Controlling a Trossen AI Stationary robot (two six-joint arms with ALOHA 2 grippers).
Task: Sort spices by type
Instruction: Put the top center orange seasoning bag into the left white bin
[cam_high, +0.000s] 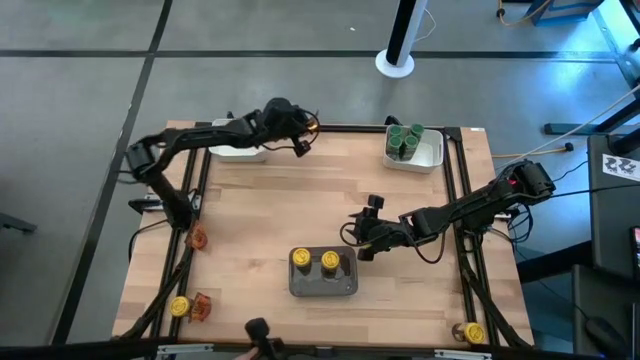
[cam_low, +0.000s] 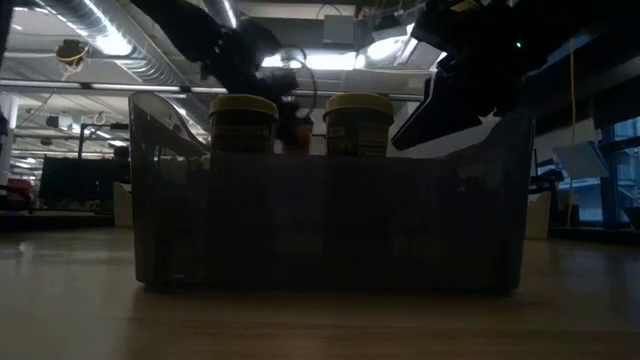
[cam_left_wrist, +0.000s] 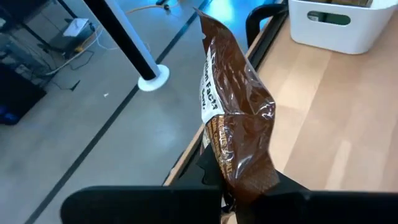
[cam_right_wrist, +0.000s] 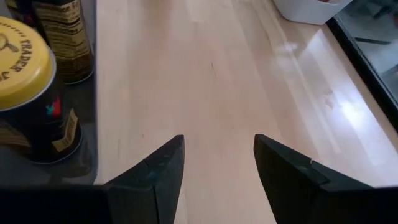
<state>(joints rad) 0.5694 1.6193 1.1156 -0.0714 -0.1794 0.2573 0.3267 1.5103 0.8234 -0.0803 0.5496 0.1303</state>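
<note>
My left gripper (cam_high: 300, 138) is over the table's far edge, between the two white trays, shut on a crinkly reddish-brown spice packet (cam_left_wrist: 239, 124). My right gripper (cam_right_wrist: 217, 155) is open and low over bare wood, just right of the grey tray (cam_high: 322, 285). That tray holds two yellow-lidded jars (cam_high: 301, 258) (cam_high: 329, 262) standing upright. Green-lidded jars (cam_high: 405, 138) stand in the far-right white tray (cam_high: 432, 157). Two more packets (cam_high: 197, 240) (cam_high: 203, 307) and a yellow-lidded jar (cam_high: 179, 307) lie at the table's left edge. Another yellow-lidded jar (cam_high: 473, 332) sits at the near right corner. My left gripper pinches the packet by one end (cam_left_wrist: 245, 177) between its two fingers. The rest of the packet sticks out beyond the fingertips, lifted clear of the table. The contact itself lies at the wrist picture's bottom edge, partly hidden by the fingers.
The far-left white tray (cam_high: 238, 152) lies just left of my left gripper. Black frame rails (cam_high: 455, 190) run along the table's sides. Bare wood (cam_high: 290, 200) spreads across the table's middle. A white pole base (cam_high: 395, 63) stands on the floor beyond the far edge.
</note>
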